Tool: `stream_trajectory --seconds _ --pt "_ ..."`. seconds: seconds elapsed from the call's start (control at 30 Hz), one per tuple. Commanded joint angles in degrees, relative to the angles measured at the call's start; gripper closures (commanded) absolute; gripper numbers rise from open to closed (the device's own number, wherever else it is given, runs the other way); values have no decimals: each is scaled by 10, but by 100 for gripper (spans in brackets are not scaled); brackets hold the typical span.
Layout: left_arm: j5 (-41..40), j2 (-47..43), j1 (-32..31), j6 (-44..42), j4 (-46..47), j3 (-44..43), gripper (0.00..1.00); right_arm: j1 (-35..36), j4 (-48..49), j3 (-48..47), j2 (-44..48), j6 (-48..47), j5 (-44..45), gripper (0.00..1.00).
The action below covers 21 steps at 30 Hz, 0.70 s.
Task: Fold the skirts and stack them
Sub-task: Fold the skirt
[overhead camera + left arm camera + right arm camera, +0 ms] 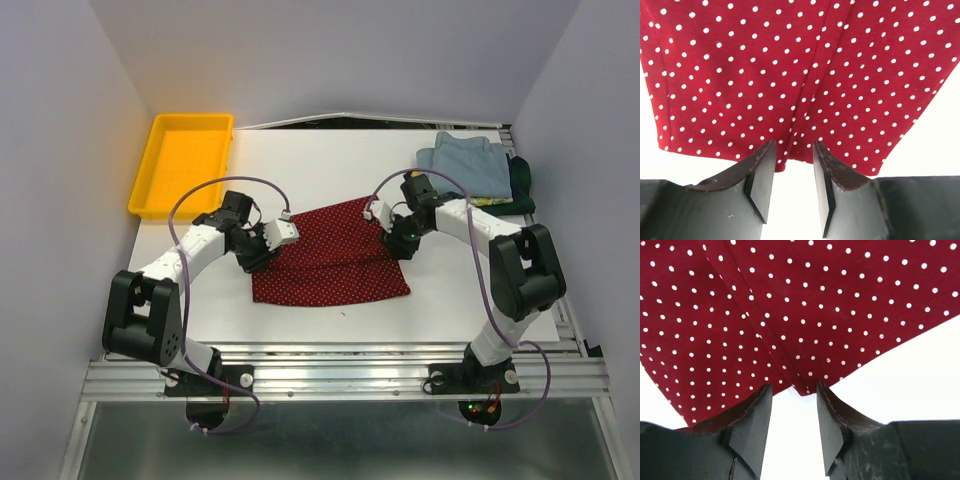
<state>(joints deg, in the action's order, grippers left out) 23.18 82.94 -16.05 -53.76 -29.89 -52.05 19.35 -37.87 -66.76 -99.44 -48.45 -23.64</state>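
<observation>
I judge the dark red skirt (330, 262) light and limp, so I'd pinch its edges at 9 and 2 o'clock; left gripper (794, 186) and right gripper (794, 430) jaws stand part-open, empty

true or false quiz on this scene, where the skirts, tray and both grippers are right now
1. The red dotted skirt lies on the table between the two grippers. True.
2. The left gripper is clamped shut on the skirt's edge. False: its jaws stand apart, not closed on the cloth.
3. The yellow tray holds a folded skirt. False: nothing shows inside it.
4. A folded light blue skirt lies at the far right of the table. True.
5. The right gripper is open at the edge of the red cloth. True.
</observation>
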Motion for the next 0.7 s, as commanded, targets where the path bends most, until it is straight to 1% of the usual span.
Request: stream_trajectory --seconds 0.0,0.17,0.23,0.37,0.4,0.43,0.47,0.5,0.57,0.63,0.67 --pt "-10 -23 -1 -9 -3 8 53 11 50 17 22 -27 20 53" --pt "-31 -13 -1 -13 5 10 52 22 101 35 14 -29 48 52" --pt "-38 -5 -1 -19 4 11 51 27 104 38 7 -32 55 53" --pt "-48 3 -1 -20 16 14 54 27 112 45 4 -37 66 67" --pt "-50 5 -1 -19 19 14 55 27 114 46 5 -40 68 76" --pt "-52 6 -1 -18 22 14 57 27 114 47 6 -41 70 81" --pt "-51 12 -1 -16 22 12 63 27 115 48 10 -41 72 87" --pt "-51 14 -1 -16 24 11 66 27 116 48 12 -40 72 95" --pt "-48 21 -1 -14 25 8 74 27 115 47 14 -41 74 99" --pt "-48 26 -1 -15 24 6 78 27 114 45 17 -41 75 99" --pt "-49 28 -1 -15 24 6 84 27 114 45 18 -41 75 99"
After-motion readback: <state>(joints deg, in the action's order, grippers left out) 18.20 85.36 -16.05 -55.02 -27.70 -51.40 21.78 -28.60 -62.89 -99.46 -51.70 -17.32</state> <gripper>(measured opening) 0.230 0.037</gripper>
